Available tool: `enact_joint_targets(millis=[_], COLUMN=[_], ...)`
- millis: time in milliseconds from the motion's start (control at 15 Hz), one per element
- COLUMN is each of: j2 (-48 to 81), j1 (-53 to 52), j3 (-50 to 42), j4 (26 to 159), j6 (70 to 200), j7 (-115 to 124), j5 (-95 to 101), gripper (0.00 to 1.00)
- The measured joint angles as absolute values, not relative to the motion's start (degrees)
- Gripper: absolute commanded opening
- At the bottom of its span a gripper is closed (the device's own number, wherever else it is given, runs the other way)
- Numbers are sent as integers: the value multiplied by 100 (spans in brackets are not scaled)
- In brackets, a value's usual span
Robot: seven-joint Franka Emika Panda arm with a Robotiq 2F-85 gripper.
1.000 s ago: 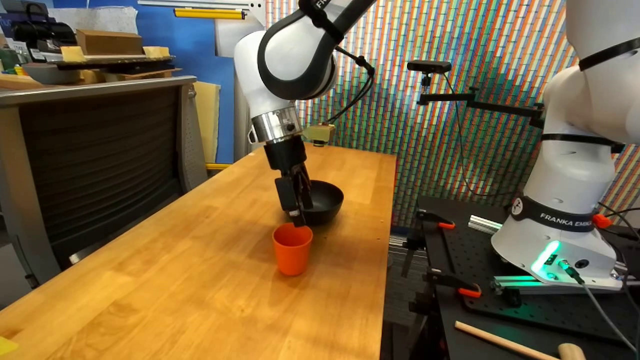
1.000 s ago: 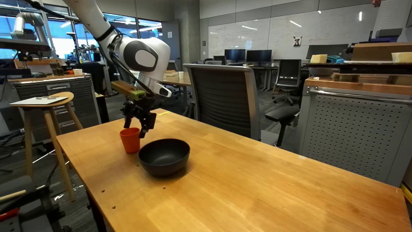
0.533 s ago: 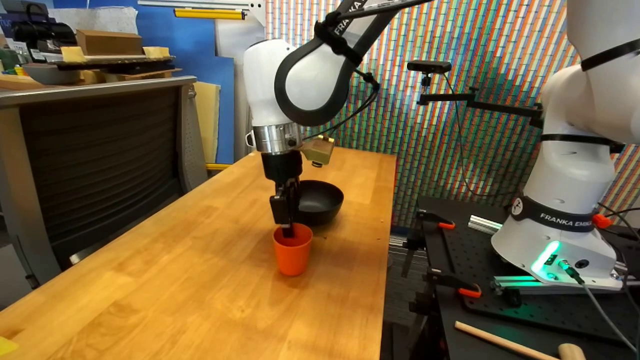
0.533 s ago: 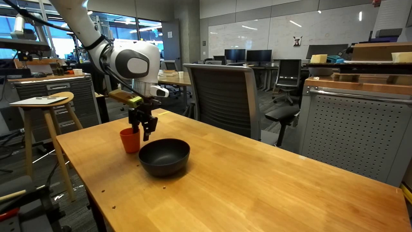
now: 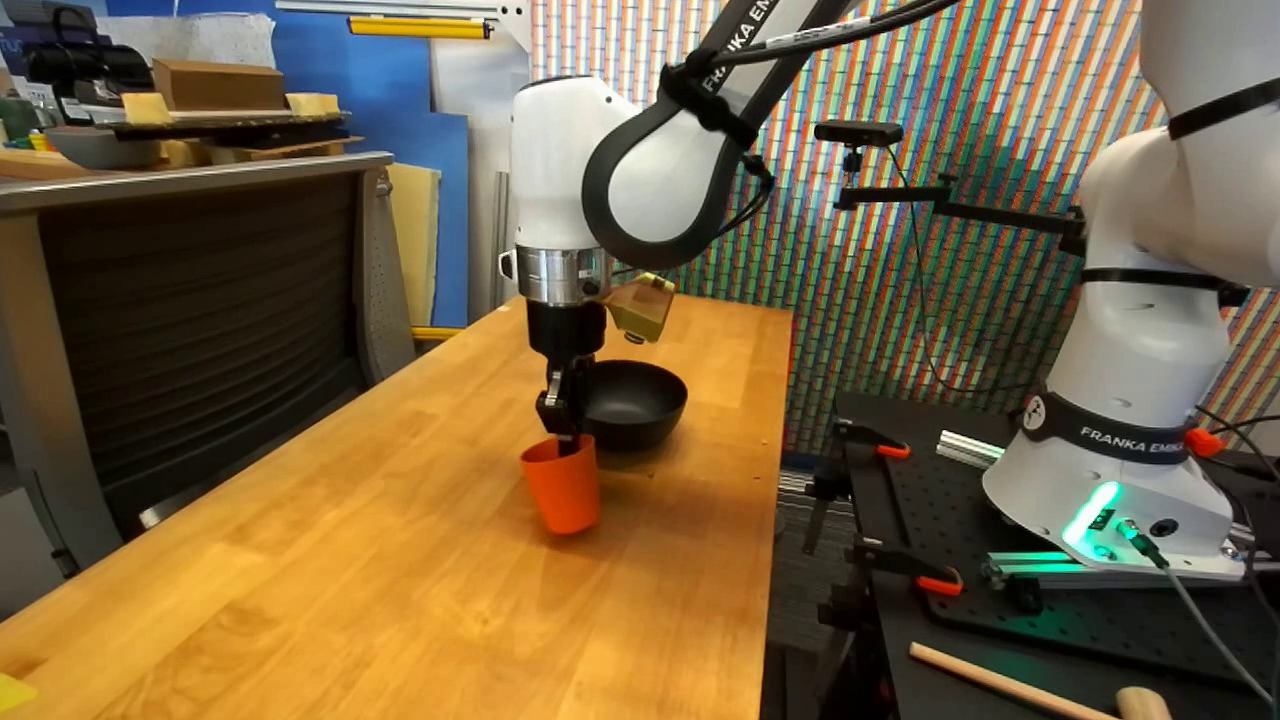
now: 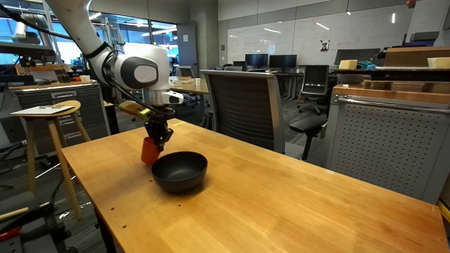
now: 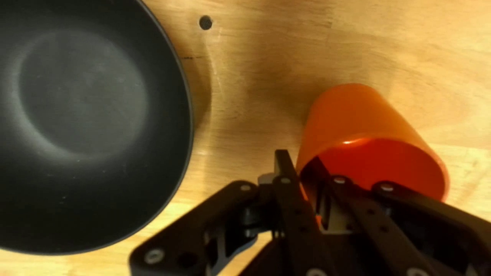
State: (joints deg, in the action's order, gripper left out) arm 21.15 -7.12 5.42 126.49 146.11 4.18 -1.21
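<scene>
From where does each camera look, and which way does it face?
An exterior view: near an end of the light wooden table, looking along it toward a multicoloured wall; white arm, its base and black gripper show.
An exterior view: apparently beside the table, looking diagonally across toward a grey high-backed chair; arm and gripper show, base does not.
Wrist view: on the arm, facing down at the round black bowl and orange tapered cup; gripper fingers show at the bottom.
Both exterior views share bowl, cup, table and arm.
</scene>
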Motion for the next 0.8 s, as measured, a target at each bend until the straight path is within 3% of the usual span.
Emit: enact_joint_targets(millis=[800], j2=[237], j1=[-408], j3=[-513], j4=[13804], j6=[15085], j7=[2455], j5=[1151], gripper=[1])
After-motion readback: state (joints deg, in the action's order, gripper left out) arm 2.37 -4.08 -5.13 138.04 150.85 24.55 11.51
